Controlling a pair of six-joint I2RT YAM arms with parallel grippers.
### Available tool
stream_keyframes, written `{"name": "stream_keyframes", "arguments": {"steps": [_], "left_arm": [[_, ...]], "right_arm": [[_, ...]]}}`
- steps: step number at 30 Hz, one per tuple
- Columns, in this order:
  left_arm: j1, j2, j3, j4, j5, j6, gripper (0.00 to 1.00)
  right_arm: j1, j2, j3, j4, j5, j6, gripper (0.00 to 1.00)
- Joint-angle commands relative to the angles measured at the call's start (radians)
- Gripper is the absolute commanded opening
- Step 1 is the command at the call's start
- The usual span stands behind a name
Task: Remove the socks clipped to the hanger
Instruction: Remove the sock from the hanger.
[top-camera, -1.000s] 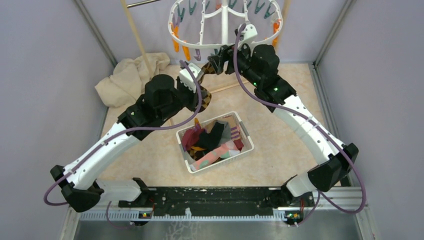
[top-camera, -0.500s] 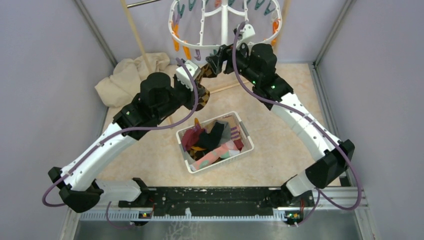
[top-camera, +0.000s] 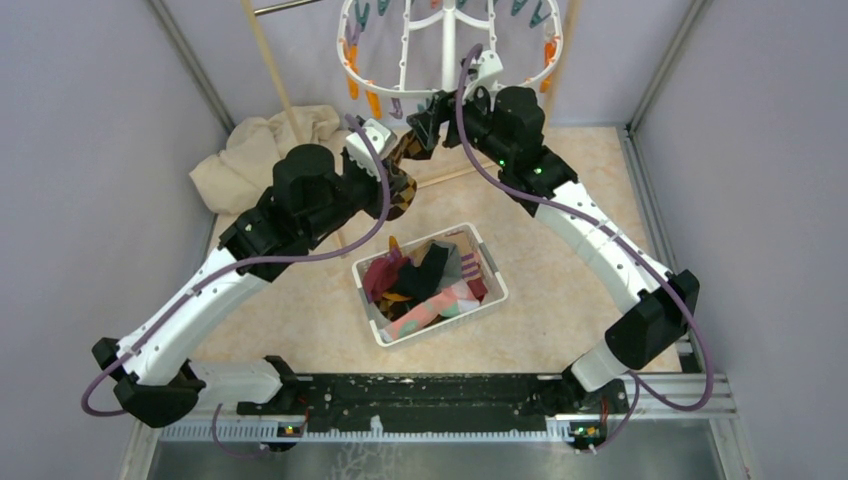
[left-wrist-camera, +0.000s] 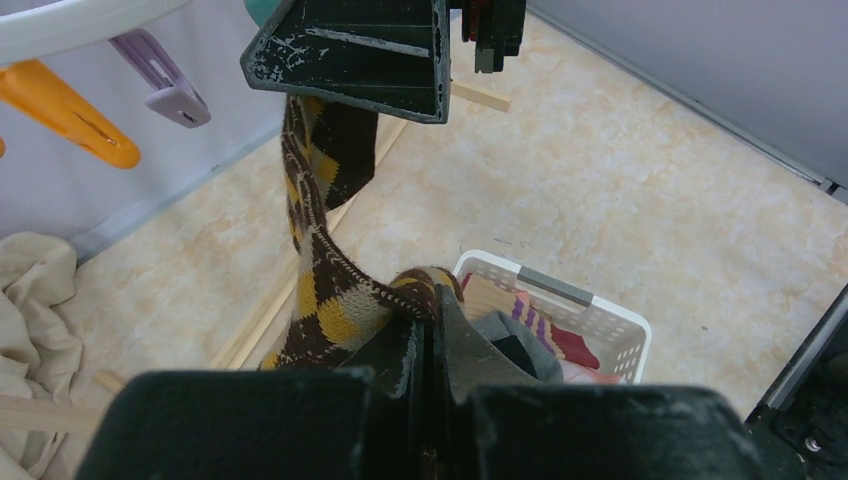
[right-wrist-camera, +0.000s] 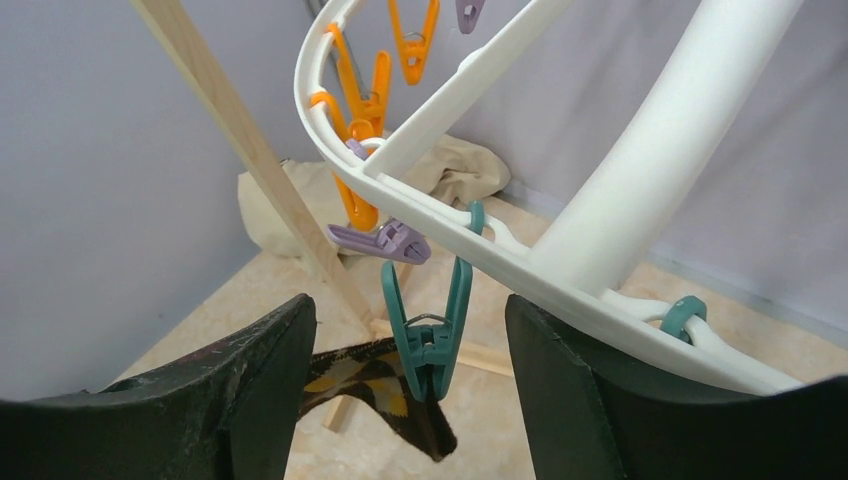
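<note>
Pinching hard, your left gripper (left-wrist-camera: 432, 325) has its fingers closed on the lower part of the brown-and-yellow argyle sock (left-wrist-camera: 318, 300), with the fabric bunched at the fingertips. From that grip the sock runs up and away from the wrist camera, stretched into a twisted band, and its upper end passes under your right gripper (left-wrist-camera: 345, 50).

Your right gripper (right-wrist-camera: 410, 330) stands wide, one finger on each side of a teal peg (right-wrist-camera: 430, 335) and apart from it. That peg hangs from the rim of the white hanger (right-wrist-camera: 640, 170), and the sock's top end (right-wrist-camera: 375, 385) sits right at the peg's lower tip. You cannot tell from here whether the peg bites the fabric.

From above, both grippers meet just below the hanger's near rim (top-camera: 447, 40), left (top-camera: 385, 160) lower, right (top-camera: 425, 115) higher, with the sock (top-camera: 402, 190) between them.

Nearer the bases, the white basket (top-camera: 490, 262) stands on the floor, holding a heap of mixed socks (top-camera: 425, 280).
</note>
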Motion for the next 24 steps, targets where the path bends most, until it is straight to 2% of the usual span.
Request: {"name": "stream_keyframes", "arguments": {"steps": [1,24], "left_arm": [[-0.001,-0.025,0.03,0.003,0.0,0.006,0.02],[-0.001,-0.042,0.022,0.009,0.015,-0.006,0.02]], "right_arm": [[-0.012,-0.014,0.044,0.093,-0.004,0.011,0.7],[-0.013,0.022,0.06,0.131,-0.007,0.037,0.62]]}}
